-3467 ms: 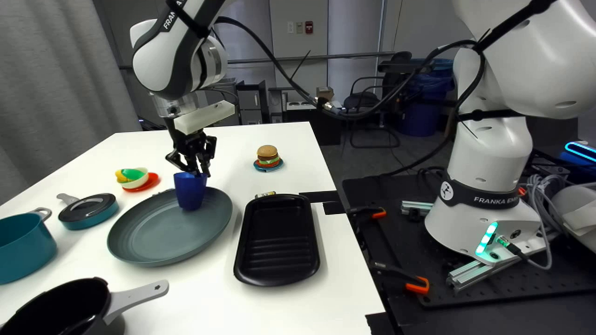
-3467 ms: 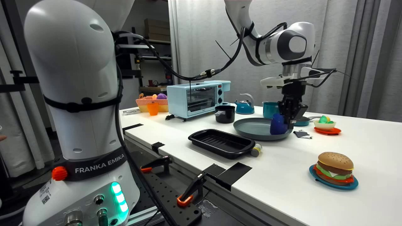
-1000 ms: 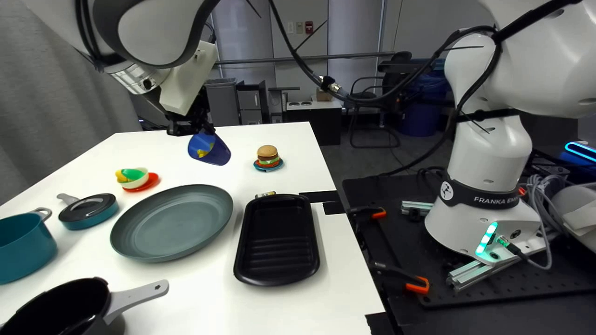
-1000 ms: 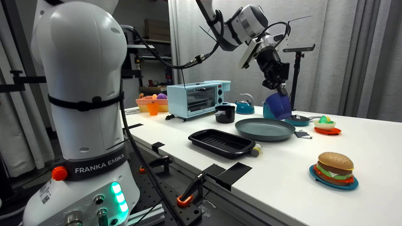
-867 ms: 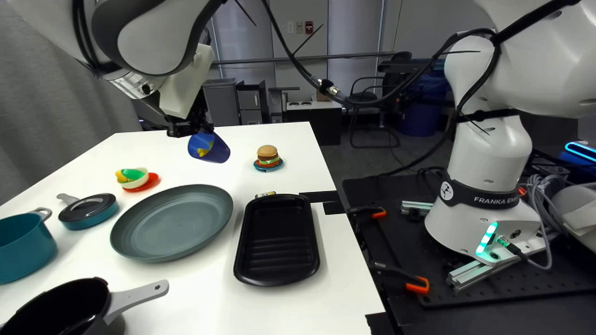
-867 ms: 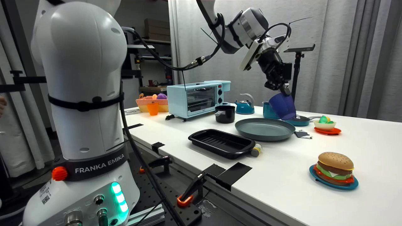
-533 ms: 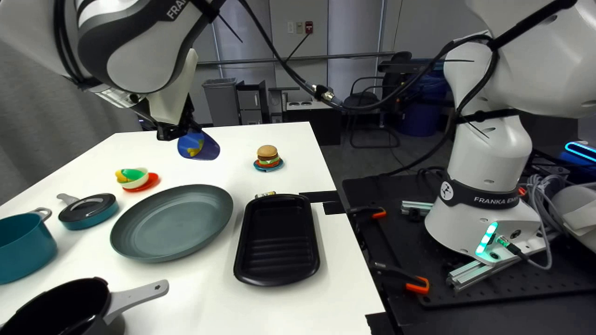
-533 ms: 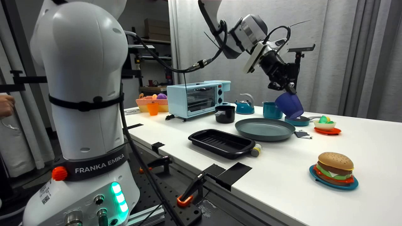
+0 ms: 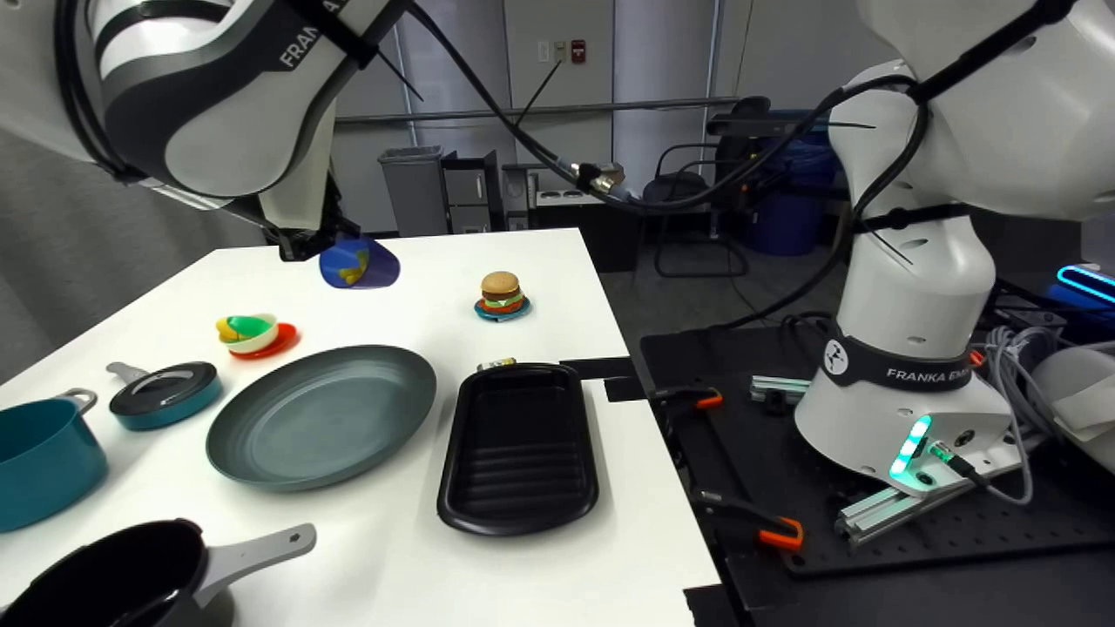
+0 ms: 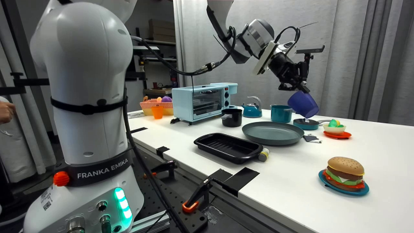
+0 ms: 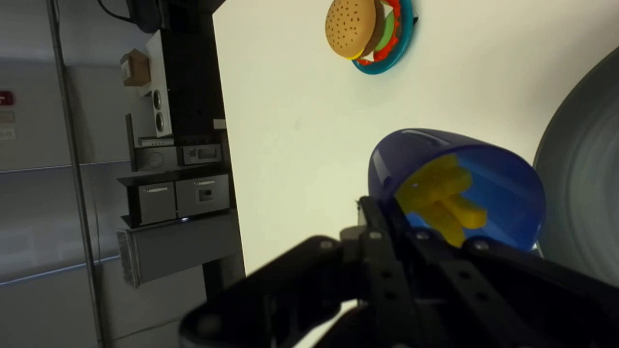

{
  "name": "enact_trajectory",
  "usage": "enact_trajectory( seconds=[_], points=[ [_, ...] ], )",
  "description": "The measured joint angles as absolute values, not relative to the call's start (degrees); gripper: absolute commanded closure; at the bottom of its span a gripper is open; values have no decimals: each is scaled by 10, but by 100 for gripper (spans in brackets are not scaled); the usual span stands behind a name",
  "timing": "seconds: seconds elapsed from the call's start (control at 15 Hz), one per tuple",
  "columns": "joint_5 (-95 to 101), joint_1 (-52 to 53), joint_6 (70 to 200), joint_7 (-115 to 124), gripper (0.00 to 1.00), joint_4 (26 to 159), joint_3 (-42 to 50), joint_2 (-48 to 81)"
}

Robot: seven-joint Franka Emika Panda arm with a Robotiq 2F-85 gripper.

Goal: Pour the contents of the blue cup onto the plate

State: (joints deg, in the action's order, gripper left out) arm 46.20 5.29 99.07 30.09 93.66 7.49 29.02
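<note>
The blue cup [image 10: 303, 104] is pinched by the gripper [image 11: 384, 208] at its wall, yellow pieces [image 11: 433, 183] inside, near the plate [image 9: 324, 422] and above the white table [image 9: 427, 566]; beyond the table's edge, grey cabinets [image 11: 157, 202] are seen; upright earlier, the cup is now raised and tilted

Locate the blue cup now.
In the wrist view, the blue cup is right of centre, tilted and held by the gripper, with the plate at the right edge.

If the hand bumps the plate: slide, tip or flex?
Probably slide rather than tip: the plate lies flat on the table, wide and low. Unlikely to flex much: its raised rim runs even, with no visible sag.
</note>
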Motion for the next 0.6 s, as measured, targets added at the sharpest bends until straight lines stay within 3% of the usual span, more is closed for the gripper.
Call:
enact_trajectory(
  seconds=[0.6],
  points=[
    [466, 55, 967, 250, 99, 904, 73, 309]
  ],
)
